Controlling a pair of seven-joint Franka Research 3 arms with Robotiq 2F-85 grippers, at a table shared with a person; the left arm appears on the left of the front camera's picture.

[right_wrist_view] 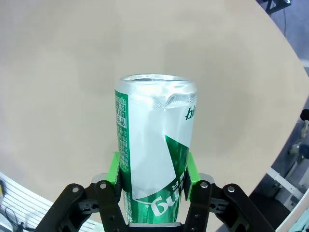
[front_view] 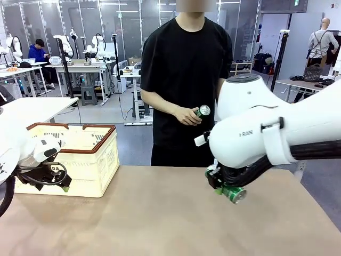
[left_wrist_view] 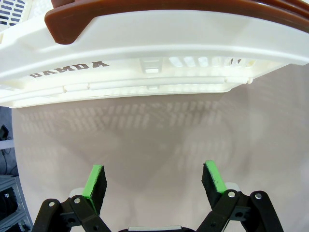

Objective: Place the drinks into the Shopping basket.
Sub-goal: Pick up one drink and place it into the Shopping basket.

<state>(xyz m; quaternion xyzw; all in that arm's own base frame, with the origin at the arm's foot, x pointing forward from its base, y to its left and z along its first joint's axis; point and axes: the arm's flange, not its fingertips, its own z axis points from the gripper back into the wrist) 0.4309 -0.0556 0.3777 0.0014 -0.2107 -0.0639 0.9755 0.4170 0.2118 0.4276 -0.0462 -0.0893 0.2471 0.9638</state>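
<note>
green can (right_wrist_view: pixel 154 130) pinched by right gripper (right_wrist_view: pixel 153 166) near desk's (front_view: pixel 160 224) right edge, left gripper (left_wrist_view: pixel 153 180) spread beside Shopping basket (left_wrist_view: pixel 159 48)

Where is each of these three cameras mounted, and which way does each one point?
Front view: fixed between the arms, facing across the table at the person; the left gripper and right gripper show.
Left wrist view: on the left wrist, looking past its open gripper at the side of the Shopping basket.
Right wrist view: on the right wrist, looking along its gripper, shut on a green can, toward the table.
Shared: front and left wrist views both show the basket.
</note>
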